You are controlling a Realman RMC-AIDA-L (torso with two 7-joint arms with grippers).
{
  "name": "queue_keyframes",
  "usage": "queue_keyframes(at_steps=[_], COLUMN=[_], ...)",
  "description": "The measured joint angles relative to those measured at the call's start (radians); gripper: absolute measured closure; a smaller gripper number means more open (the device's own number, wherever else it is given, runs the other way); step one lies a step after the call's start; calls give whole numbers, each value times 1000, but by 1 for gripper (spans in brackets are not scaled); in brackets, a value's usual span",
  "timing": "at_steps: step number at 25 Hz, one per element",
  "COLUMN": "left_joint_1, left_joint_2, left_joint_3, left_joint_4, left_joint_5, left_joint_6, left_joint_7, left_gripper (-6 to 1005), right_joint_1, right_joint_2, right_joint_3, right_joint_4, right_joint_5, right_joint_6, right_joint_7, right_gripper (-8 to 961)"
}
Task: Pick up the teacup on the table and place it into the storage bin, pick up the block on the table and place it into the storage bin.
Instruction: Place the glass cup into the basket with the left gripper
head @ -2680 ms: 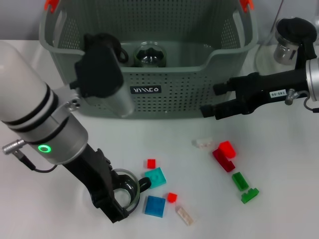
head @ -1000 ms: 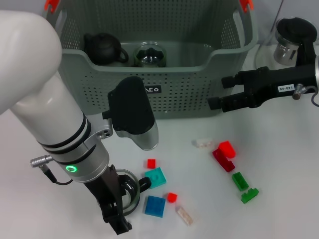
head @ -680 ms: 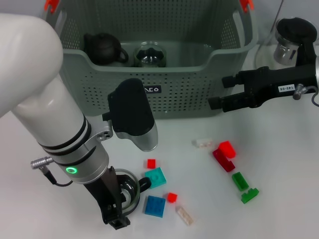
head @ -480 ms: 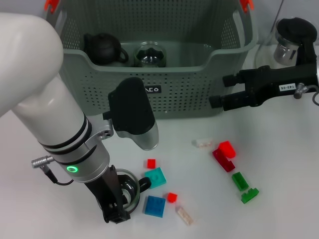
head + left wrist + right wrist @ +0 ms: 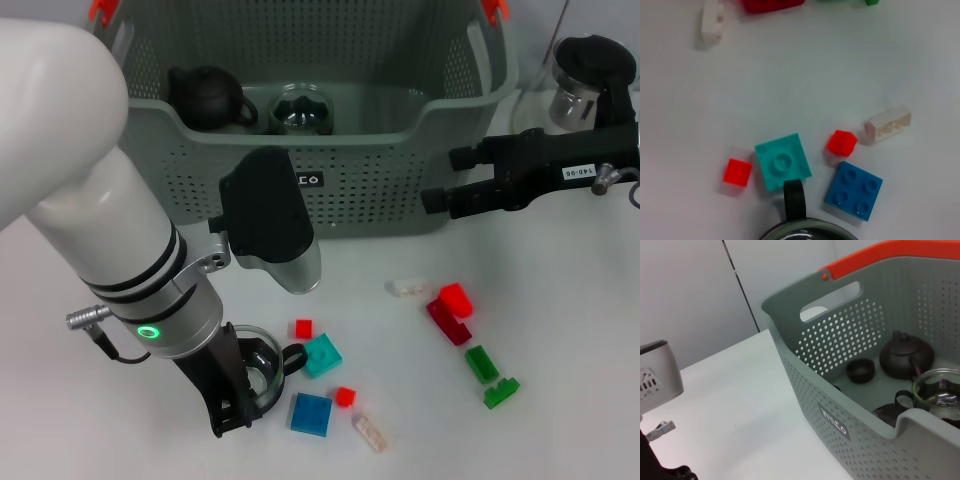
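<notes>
Now the left gripper (image 5: 238, 392) is seen low over the near left of the desk (image 5: 560, 330), its dark fingers (image 5: 232, 412) straddling the rim of the glass teacup (image 5: 258, 366), which appears gripped, though the contact is partly masked by the arm. Compared with half a second earlier, the cup and gripper are noted slightly farther from the robot, and the cup's black handle (image 5: 794, 200) is now seen pressed against the teal block (image 5: 322, 354), which is turned a little; a lift is judged not to have begun yet, with the cup possibly still dragging on the desk. In the left wrist view the blue block (image 5: 853, 190) lies just beside the handle, with two small red cubes (image 5: 842, 142) flanking the teal one and a clear brick (image 5: 888, 123) near the red cube. The storage bin (image 5: 380, 190) stands at the far side of the desk, already holding a dark teapot (image 5: 205, 97) and a glass vessel (image 5: 297, 108). The right gripper (image 5: 446, 180) is held idle beside the bin's right corner, its fingers spread apart and empty. Red and green blocks (image 5: 481, 362) remain on the desk to the right. Teacup transfer is judged under way; the block step is not yet started. Risk noted: nearby blocks nudged during the lift.
</notes>
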Motion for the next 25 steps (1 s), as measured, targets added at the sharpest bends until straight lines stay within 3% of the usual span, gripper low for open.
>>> queue_keyframes(at_steps=[5, 25], left_joint_1=[-2, -1], left_joint_2=[2, 6], left_joint_3=[-8, -92], left_joint_4=[8, 69], left_joint_5=[0, 22], left_joint_6=[1, 21], left_joint_7=[0, -2], left_gripper=[946, 949], right_joint_1=[0, -3], right_joint_2=[0, -2], right_joint_3=[0, 10], right_joint_4=[-1, 2], right_joint_5=[0, 0], right_joint_6=[0, 0], right_joint_7=[1, -2], right_gripper=[8, 7])
